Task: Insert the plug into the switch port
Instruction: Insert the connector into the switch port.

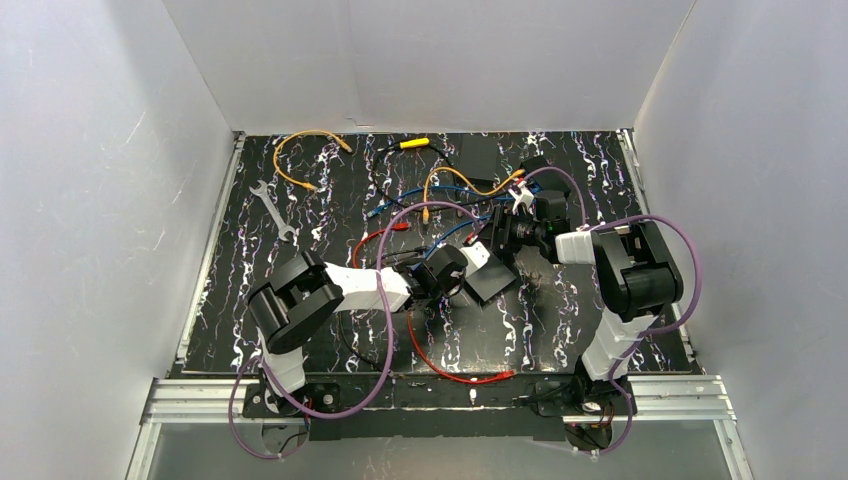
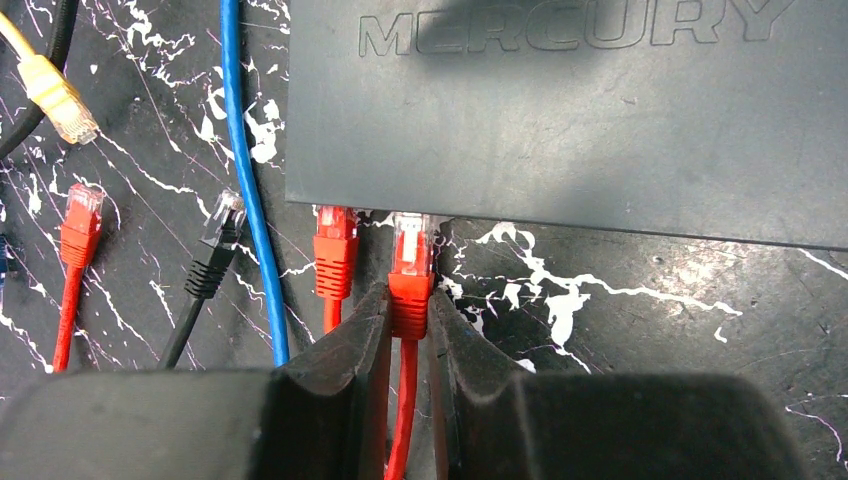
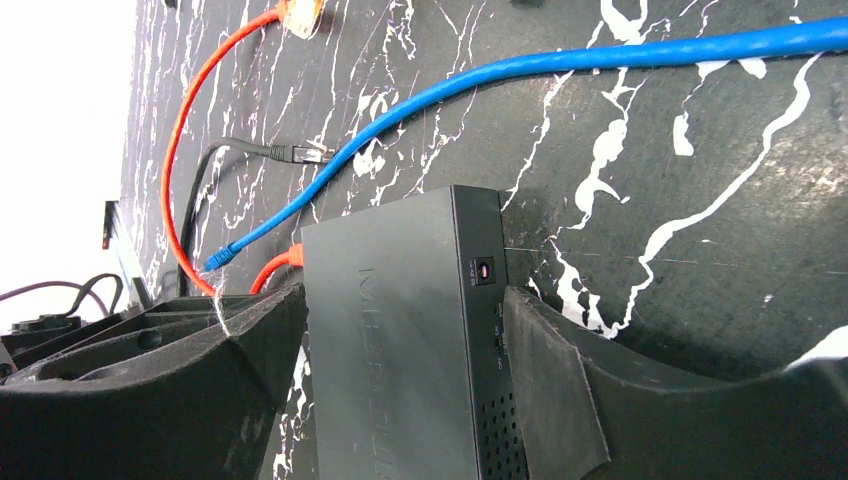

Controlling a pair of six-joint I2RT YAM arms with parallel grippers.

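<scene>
The dark grey switch (image 2: 580, 120) lies flat on the black marbled table. My left gripper (image 2: 410, 297) is shut on a red plug (image 2: 411, 265) by its boot, and the plug's clear tip sits at the switch's port edge. A second red plug (image 2: 335, 250) sits in the port just to its left. In the right wrist view my right gripper (image 3: 400, 300) straddles the switch (image 3: 400, 340), one finger (image 3: 250, 350) against each long side. From above, both grippers meet at the switch (image 1: 492, 283) in mid-table.
Loose beside the switch lie a red plug (image 2: 80, 225), a black plug (image 2: 215, 240), a yellow plug (image 2: 55, 95) and a blue cable (image 2: 245, 200). A wrench (image 1: 272, 212), an orange cable (image 1: 300, 150) and a yellow-handled tool (image 1: 413, 143) lie farther back. White walls enclose the table.
</scene>
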